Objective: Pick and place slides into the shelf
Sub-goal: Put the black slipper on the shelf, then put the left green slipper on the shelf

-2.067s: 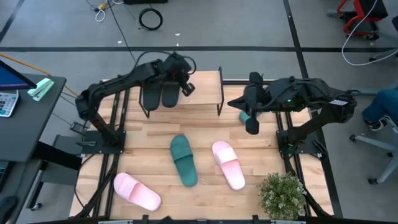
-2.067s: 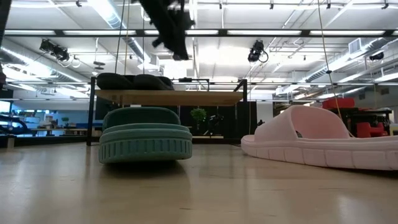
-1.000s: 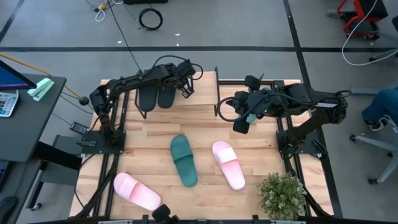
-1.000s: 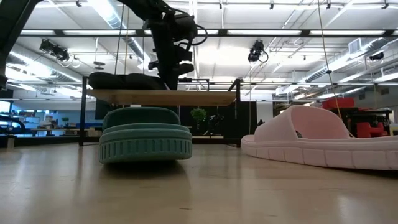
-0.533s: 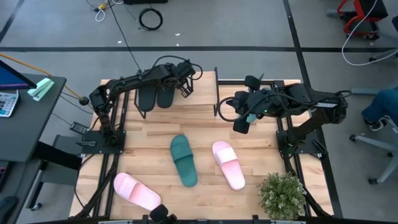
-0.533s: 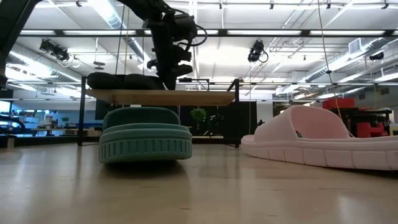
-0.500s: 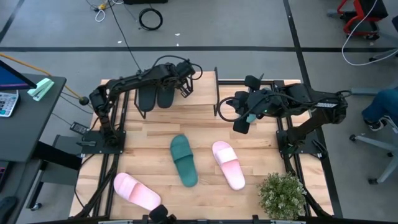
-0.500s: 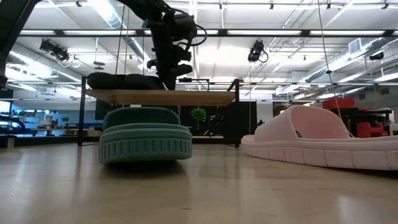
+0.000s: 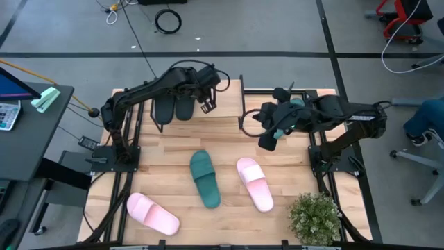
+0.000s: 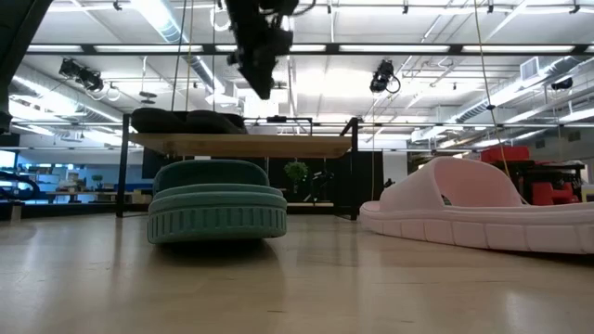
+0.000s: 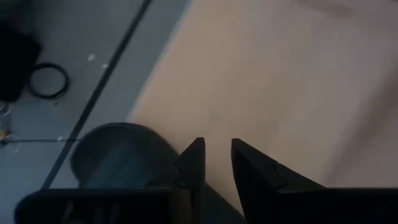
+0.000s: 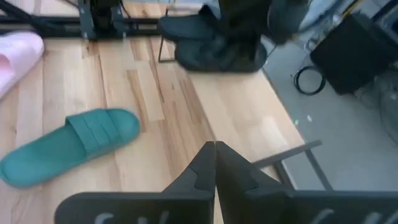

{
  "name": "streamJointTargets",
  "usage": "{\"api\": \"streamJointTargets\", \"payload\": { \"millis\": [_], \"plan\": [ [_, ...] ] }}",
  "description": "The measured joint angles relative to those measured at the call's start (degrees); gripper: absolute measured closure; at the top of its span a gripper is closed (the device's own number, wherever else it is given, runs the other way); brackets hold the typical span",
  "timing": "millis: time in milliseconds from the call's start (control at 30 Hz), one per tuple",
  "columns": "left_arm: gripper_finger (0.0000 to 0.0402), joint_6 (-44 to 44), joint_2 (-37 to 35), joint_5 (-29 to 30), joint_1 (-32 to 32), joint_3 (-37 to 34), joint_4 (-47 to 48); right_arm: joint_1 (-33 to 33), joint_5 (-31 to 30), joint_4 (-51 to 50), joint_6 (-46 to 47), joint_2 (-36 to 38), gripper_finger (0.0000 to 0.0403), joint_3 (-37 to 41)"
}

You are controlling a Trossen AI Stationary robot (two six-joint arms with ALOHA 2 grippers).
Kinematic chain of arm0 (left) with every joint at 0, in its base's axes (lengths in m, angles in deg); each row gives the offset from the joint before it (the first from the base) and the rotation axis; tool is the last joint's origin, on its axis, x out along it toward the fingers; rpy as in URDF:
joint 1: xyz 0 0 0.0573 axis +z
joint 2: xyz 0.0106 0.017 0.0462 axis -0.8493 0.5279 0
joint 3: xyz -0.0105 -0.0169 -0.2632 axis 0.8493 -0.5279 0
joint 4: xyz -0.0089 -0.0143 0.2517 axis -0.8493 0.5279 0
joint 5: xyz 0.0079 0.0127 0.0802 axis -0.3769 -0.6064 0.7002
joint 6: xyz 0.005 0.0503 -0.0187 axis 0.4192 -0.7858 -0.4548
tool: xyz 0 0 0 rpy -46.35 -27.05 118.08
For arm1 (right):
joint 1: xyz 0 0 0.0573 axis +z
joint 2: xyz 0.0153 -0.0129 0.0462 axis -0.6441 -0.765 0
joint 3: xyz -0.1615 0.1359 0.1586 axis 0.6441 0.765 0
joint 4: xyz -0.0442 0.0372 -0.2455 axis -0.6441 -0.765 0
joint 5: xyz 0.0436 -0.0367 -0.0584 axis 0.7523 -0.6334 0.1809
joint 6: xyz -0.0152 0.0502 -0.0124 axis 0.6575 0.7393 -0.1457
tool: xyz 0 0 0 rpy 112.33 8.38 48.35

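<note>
The shelf [image 9: 223,104], a light plank on black wire legs, stands at the table's far side. Two black slides [image 9: 176,108] lie side by side on its left end, soles on the plank [image 10: 278,146]. My left gripper [image 9: 207,103] hangs above the plank just right of them, fingers a little open [image 11: 216,158], touching nothing. My right gripper [image 9: 265,143] is shut and empty [image 12: 214,152], off the shelf's right end. A teal slide [image 9: 205,179] and two pink slides [image 9: 254,184] [image 9: 152,214] lie on the table. The second teal slide is not plainly visible.
A potted plant [image 9: 316,217] stands at the table's near right corner. The shelf's plank is bare from the black slides to its right end. A small teal patch [image 9: 281,128] shows at my right arm's wrist; what it is I cannot tell.
My left gripper has risen straight up from beside the right black slide on the shelf and now hangs well above the plank. The black slides and the shelf have shifted a little to the left.
</note>
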Motion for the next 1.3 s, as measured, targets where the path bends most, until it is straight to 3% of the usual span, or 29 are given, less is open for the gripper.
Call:
{"api": "streamJointTargets", "payload": {
  "millis": [200,367,633,767,933,1167,1300],
  "plan": [
    [0.0296,3.1,-0.1,-3.6,-7.8,7.1,11.1,0.1,3.3,0.0,5.0,0.0,0.0391,9.7],
    [0.0296,14.0,-0.1,-8.1,-17.1,8.9,22.7,0.0,3.4,0.7,7.2,-0.1,0.0378,20.0],
    [0.0297,21.8,1.0,-14.3,-35.1,7.5,22.3,-0.5,3.0,5.2,9.4,-0.1,0.0331,31.9],
    [0.0296,25.4,2.9,-11.6,-42.2,7.4,19.5,-0.5,3.0,5.7,10.0,-0.1,0.0308,34.6],
    [0.0283,32.0,7.9,-8.9,-46.8,7.5,17.8,-0.5,2.9,7.0,10.6,-0.1,0.0293,35.9],
    [0.0235,42.0,17.9,3.8,-47.7,7.5,19.1,-0.4,2.9,7.3,11.9,-0.1,0.0292,35.9],
    [0.0215,47.6,22.1,5.5,-46.9,7.4,19.6,-0.4,2.9,7.4,11.9,-0.1,0.0293,35.9]
  ]
}}
